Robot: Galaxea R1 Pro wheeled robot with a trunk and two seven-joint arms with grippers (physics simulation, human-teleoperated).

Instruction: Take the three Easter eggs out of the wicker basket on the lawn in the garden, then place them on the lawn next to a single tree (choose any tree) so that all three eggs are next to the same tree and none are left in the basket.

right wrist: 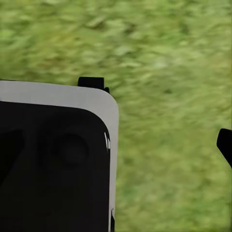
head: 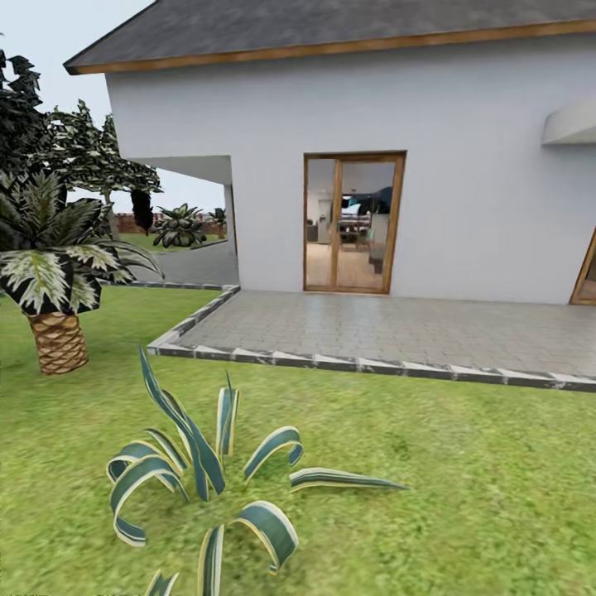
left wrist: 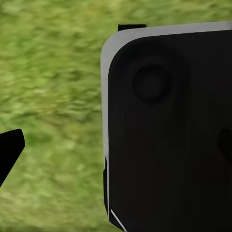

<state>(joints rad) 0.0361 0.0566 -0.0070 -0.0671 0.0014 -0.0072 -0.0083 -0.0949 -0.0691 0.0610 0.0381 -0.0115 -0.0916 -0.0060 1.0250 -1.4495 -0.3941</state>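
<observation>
Travel appears to be the step in hand: the head view faces a white house with a glazed door and a paved patio, while lawn spreads across the near ground. A striped agave sits near left, a short palm stands further left. Basket, eggs and the pale-trunked tree cannot be located from these views, so the next move likely calls for turning the base to find the basket. Each wrist view looks down on blurred grass past a dark robot panel; a black finger tip juts into the left wrist view and another into the right, but how wide either gripper stands cannot be told.
</observation>
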